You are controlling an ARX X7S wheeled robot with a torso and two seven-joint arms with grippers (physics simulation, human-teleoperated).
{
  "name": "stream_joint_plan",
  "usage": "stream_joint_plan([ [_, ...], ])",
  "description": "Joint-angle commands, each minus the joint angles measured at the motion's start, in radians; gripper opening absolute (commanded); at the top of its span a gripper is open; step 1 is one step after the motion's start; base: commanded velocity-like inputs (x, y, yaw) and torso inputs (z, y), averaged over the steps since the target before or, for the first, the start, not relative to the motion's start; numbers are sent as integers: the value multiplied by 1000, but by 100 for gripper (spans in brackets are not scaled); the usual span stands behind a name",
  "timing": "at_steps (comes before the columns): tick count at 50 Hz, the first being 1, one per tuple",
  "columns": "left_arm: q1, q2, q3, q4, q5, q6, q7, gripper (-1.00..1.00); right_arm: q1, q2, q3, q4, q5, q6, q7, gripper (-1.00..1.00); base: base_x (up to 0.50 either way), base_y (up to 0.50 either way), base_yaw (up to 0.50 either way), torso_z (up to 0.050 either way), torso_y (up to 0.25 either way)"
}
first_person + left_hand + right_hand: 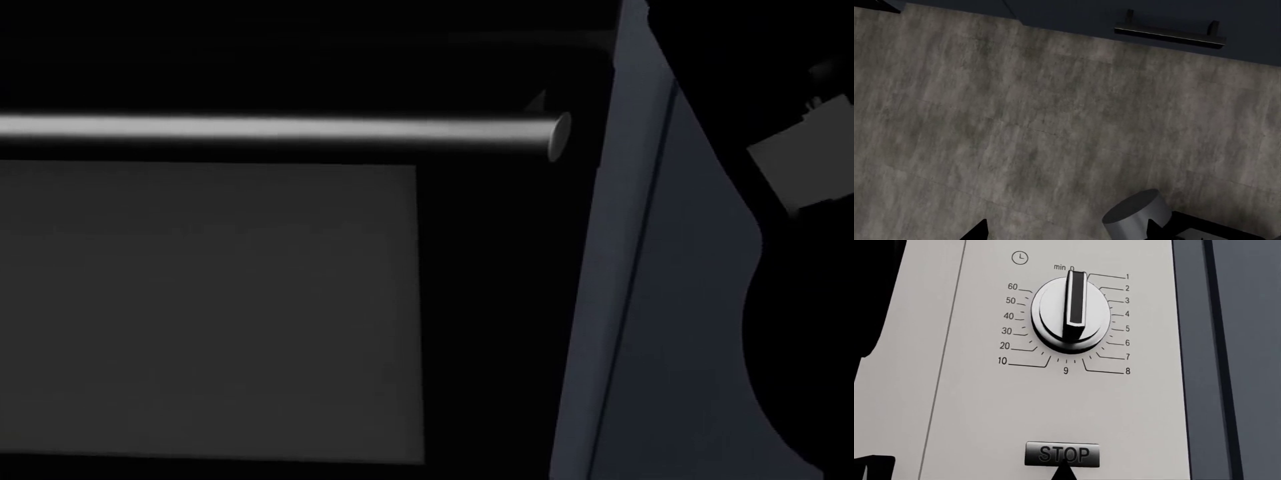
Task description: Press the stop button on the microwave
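White microwave panel point(1054, 405) reads "STOP" point(1062, 454) under a "min" dial point(1071, 310); jaws' state unclear.

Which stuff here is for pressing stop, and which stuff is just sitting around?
For the job:
- STOP button
- right claw, its dark tip right at the button
- microwave control panel

Just around:
- timer dial
- bar handle
- floor
- cabinet handle
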Motion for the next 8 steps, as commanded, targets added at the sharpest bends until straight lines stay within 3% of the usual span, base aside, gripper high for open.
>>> stream_joint_plan([
  [1,0,0,0,0,0,0,0,100,-48,-74,-132,273,118,-153,-220,-100,50,20,35,13,0],
  [8,0,0,0,0,0,0,0,100,-35,-74,-177,288,160,-166,-229,-100,50,20,36,14,0],
])
